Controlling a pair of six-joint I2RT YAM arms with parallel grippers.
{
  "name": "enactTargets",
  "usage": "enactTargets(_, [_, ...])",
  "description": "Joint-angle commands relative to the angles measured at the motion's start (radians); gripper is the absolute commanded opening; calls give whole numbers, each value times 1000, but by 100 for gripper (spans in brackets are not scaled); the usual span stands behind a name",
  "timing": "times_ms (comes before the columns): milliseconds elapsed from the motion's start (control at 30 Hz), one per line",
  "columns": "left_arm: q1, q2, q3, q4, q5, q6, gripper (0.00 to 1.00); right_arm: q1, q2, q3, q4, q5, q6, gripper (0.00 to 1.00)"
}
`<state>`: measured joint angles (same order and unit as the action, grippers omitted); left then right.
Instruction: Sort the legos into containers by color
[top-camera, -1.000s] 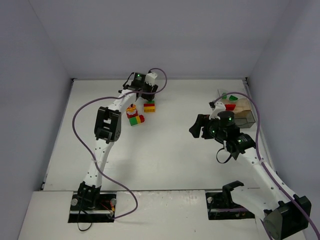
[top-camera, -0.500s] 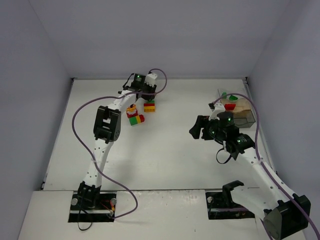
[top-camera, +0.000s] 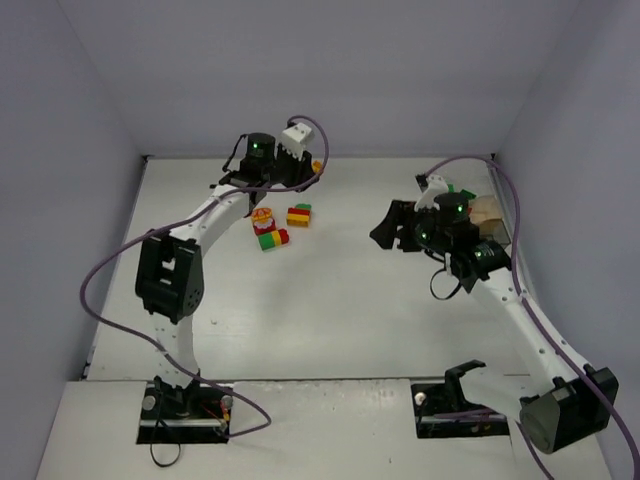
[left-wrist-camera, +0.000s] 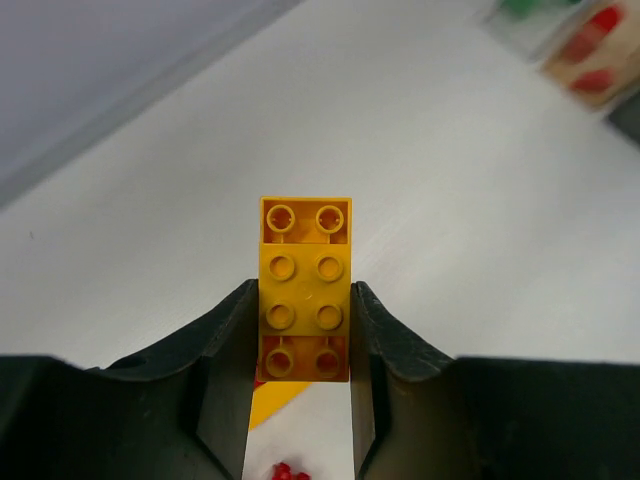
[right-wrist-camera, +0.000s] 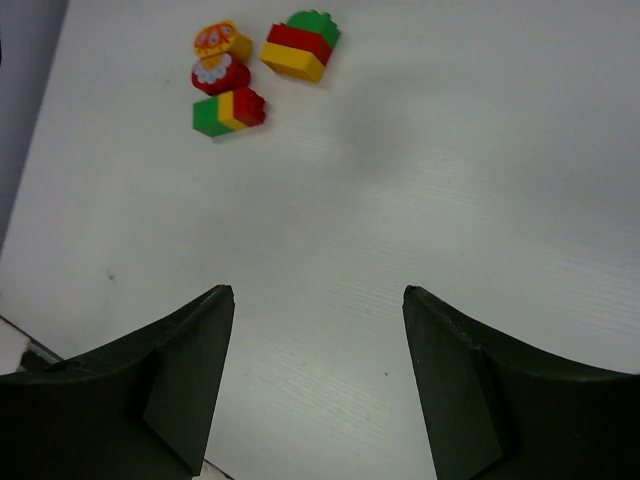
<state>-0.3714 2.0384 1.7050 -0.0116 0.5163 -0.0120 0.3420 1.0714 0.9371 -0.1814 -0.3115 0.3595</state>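
My left gripper (top-camera: 312, 172) is shut on a yellow-orange brick (left-wrist-camera: 304, 255) and holds it above the far side of the table; the brick shows as an orange spot in the top view (top-camera: 317, 167). Below it lie a round red-yellow piece (top-camera: 263, 219), a green-yellow-red stack (top-camera: 272, 239) and a red-yellow-green stack (top-camera: 298, 215). All three show in the right wrist view: the round piece (right-wrist-camera: 220, 58), one stack (right-wrist-camera: 228, 112) and the other stack (right-wrist-camera: 300, 45). My right gripper (top-camera: 385, 230) is open and empty above the table. The tan tray (top-camera: 490, 212) sits behind it, mostly hidden by the arm.
A green brick (top-camera: 453, 189) shows at the tray's far end. In the left wrist view the tray (left-wrist-camera: 560, 70) is blurred at the top right, with green and red pieces in it. Grey walls close the table at the back and on both sides.
My left arm has swung up and back, lifting the yellow-orange brick off the table by the stacks. My right gripper has moved a little farther from the bases.
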Motion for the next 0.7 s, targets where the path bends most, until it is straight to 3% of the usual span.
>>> enactTargets(0, [-61,-228,-97,150,108,10,17,3,44,110,60,-101,62,65])
enactTargets(200, [-185,-446,-310,134,48,95,17,5,96,213,86,-190,150,65])
enactTargets(333, [-277,-532,-367,108,-13,129,17,5,114,265,91,-215,167,65])
enactTargets(667, [-340,-653,-443,113,-76,129,17,5,127,269,102,-224,179,64])
